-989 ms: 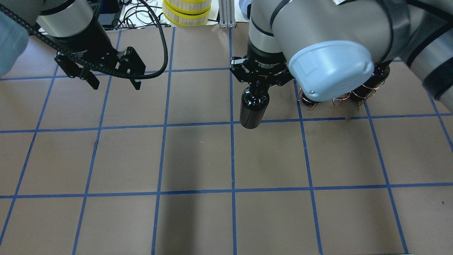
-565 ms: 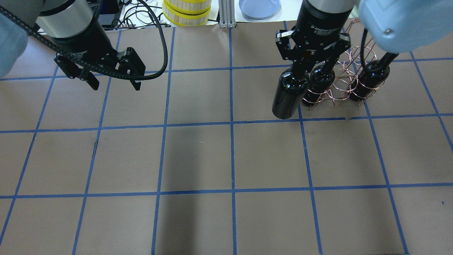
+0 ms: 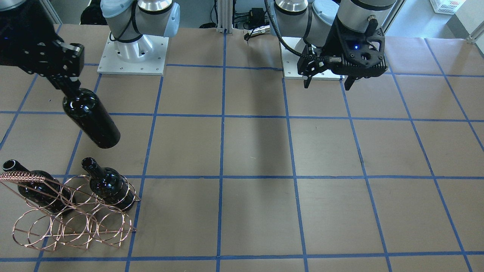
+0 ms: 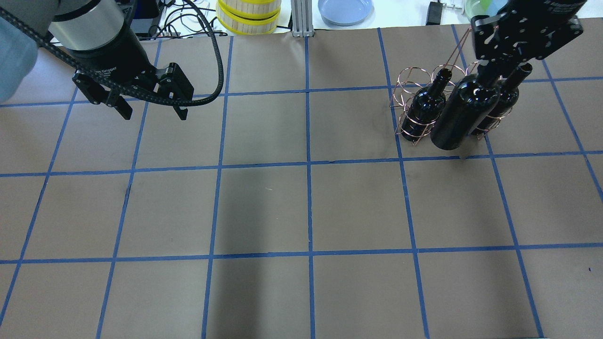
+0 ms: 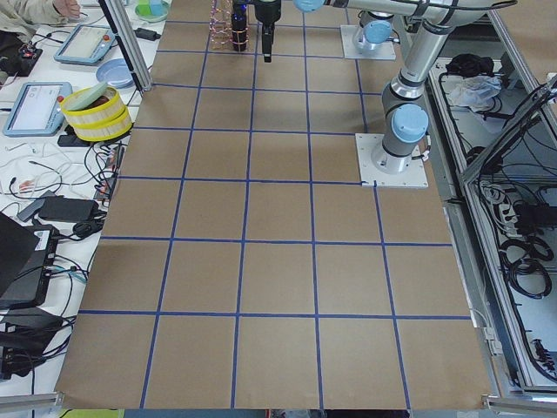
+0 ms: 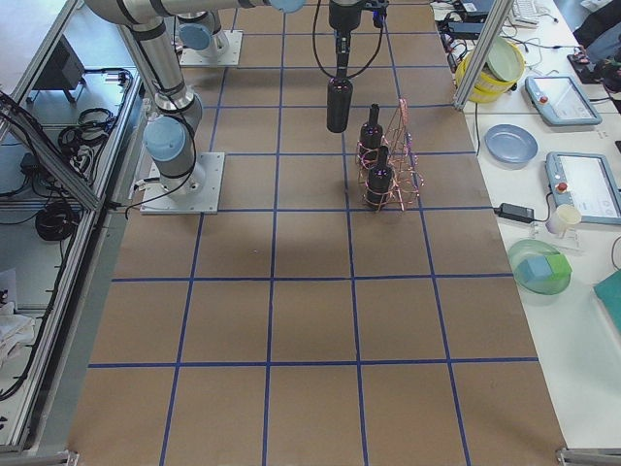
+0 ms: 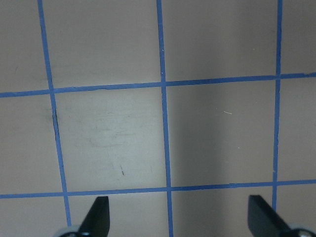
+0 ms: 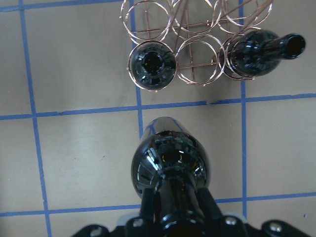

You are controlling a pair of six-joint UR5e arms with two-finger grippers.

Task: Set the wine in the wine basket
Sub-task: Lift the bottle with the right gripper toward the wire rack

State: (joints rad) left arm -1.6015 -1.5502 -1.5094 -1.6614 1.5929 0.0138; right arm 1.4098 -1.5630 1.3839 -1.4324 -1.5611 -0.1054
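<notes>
Overhead exterior view: right tool [image 4: 487, 70], clamped on the neck of the wine [image 4: 464, 115], has swung it from 9 o'clock of the wine basket [image 4: 409, 71] to its 6 o'clock, raised, facing the free ring between two seated bottles [image 4: 426, 106]. The left tool [image 4: 154, 113] hangs open.

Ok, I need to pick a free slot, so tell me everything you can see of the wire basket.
The wine basket is a copper-coloured thin-wire rack, two rows of three round rings, with a twisted wire handle. It stands on the brown paper table, towards the robot's right. In the row nearer the robot, one dark bottle and a second bottle fill the end rings; the middle ring and far row are empty. The held bottle in the right gripper hangs beside it, not touching.
</notes>
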